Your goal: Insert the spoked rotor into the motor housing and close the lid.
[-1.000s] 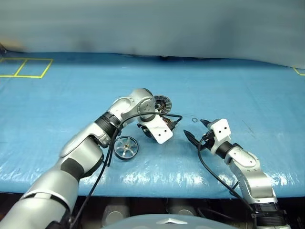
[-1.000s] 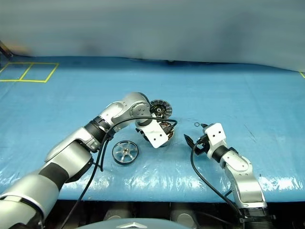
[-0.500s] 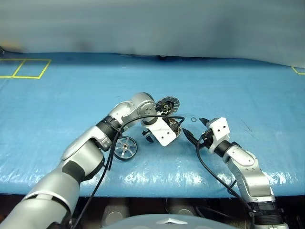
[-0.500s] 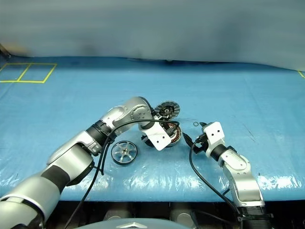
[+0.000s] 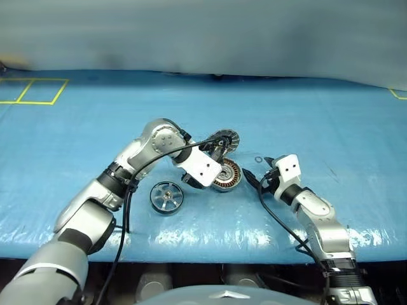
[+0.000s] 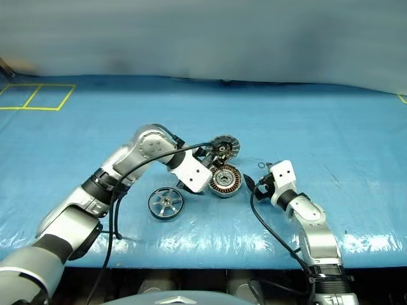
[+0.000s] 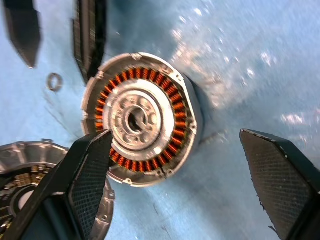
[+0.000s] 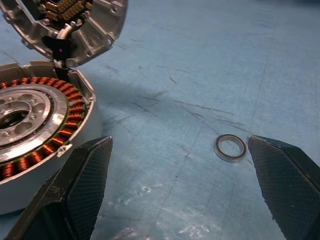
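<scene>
Left gripper (image 5: 216,166) spread wide, empty, over motor housing (image 5: 225,175); spoked rotor (image 5: 166,196) flat on the mat down-left, way nearer than right gripper (image 5: 257,173), also wide. Lid (image 5: 224,140) propped open.

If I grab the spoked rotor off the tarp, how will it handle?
The spoked rotor looks rigid metal, probably heavy for its size. Lying flat, it shouldn't roll; on edge it likely would. Its smooth rim may slip on the blue tarp.
</scene>
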Tool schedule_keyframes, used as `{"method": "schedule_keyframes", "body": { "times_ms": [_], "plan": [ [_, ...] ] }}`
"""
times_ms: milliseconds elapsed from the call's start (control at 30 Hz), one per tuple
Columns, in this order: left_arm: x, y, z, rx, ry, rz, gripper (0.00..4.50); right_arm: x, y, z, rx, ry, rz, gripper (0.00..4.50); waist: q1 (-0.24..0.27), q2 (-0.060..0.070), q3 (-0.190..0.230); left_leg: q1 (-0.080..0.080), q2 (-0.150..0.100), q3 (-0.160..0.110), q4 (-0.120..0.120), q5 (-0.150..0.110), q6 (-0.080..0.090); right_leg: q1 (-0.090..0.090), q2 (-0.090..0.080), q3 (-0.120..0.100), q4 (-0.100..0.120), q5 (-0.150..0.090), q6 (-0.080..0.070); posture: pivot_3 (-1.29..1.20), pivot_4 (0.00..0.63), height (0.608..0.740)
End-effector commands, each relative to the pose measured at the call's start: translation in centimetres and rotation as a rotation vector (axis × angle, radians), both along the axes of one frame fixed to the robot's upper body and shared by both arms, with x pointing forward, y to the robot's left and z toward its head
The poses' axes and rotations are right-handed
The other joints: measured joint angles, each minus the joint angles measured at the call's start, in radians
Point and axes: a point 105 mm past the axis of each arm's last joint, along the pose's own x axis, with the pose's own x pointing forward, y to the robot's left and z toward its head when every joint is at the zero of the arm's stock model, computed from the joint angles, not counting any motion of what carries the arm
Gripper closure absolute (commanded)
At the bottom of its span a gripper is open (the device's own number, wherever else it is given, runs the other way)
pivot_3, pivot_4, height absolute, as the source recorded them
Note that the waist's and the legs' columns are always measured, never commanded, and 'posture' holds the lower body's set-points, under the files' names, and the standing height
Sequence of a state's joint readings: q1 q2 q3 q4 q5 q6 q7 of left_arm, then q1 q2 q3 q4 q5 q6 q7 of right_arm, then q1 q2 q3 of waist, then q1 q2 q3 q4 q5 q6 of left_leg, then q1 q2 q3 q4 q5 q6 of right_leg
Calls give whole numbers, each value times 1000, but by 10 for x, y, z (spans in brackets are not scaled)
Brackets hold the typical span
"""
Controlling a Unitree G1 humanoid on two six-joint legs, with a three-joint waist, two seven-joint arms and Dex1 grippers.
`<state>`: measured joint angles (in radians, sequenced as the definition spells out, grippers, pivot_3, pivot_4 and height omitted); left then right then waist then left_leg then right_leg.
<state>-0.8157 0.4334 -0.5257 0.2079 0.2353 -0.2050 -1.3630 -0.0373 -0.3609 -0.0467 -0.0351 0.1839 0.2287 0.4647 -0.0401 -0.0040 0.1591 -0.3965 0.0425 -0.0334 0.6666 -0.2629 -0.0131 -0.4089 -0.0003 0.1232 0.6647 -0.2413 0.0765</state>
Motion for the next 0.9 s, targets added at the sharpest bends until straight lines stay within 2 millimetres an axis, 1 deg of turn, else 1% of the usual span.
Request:
{"method": "schedule_keyframes", "body": {
  "times_ms": [33, 133, 200, 367, 433, 533, 633, 767, 900],
  "plan": [
    [-9, 3, 21, -279, 161, 85, 205, 8, -2, 2, -16, -19, -57, 0, -4, 0, 0, 0, 0, 0, 0, 0, 0, 0, 0, 0, 0, 0, 0, 0, 150, 740],
    [-15, 14, 25, -493, 326, 209, 205, 8, 0, -1, -9, -11, -78, 0, -8, 0, 0, 0, 1, 0, 0, 0, 0, -1, 0, 0, 2, 0, -1, 0, 150, 740],
    [-14, 26, 21, -605, 391, 311, 205, 8, 0, -2, -1, -6, -100, 0, -11, 0, 0, 1, 1, -1, 0, 0, 0, -1, 1, -1, 2, 0, -1, 0, 150, 740],
    [-10, 58, -6, -743, 430, 555, 205, 9, 1, -7, 5, 19, -122, 0, -13, 0, 0, 2, 1, 0, 1, 1, -1, 0, 1, 0, 3, 0, -1, 0, 150, 740],
    [-11, 66, -14, -781, 448, 614, 205, 9, 1, -7, 8, 25, -126, 0, -13, 0, 0, 2, 1, 0, 0, 1, -1, 1, 1, 0, 3, 0, -1, 0, 150, 740],
    [-8, 72, -15, -925, 481, 704, 205, 9, 4, -10, -1, 48, -116, 0, -11, 0, 0, 2, 1, 0, 0, 1, -2, 1, 0, 0, 3, 0, 0, 0, 150, 740],
    [-7, 76, -13, -1013, 499, 749, 205, 12, 5, -9, -5, 52, -117, 0, -12, 0, 0, 2, 1, 0, 1, 1, -2, 1, 0, 0, 3, 1, 1, 0, 150, 740],
    [-7, 77, -17, -1026, 490, 771, 205, 17, 0, -10, -42, 82, -183, 0, -20, 0, -1, 3, 1, 0, 0, 2, -3, 1, 1, 0, 3, 2, 0, 0, 150, 740],
    [-9, 75, -19, -1046, 499, 779, 205, 21, 2, -13, -31, 113, -223, 0, -22, 0, -1, 3, 1, 0, 0, 2, -3, 1, 1, 0, 3, 2, 0, 0, 150, 740]
  ]
}}
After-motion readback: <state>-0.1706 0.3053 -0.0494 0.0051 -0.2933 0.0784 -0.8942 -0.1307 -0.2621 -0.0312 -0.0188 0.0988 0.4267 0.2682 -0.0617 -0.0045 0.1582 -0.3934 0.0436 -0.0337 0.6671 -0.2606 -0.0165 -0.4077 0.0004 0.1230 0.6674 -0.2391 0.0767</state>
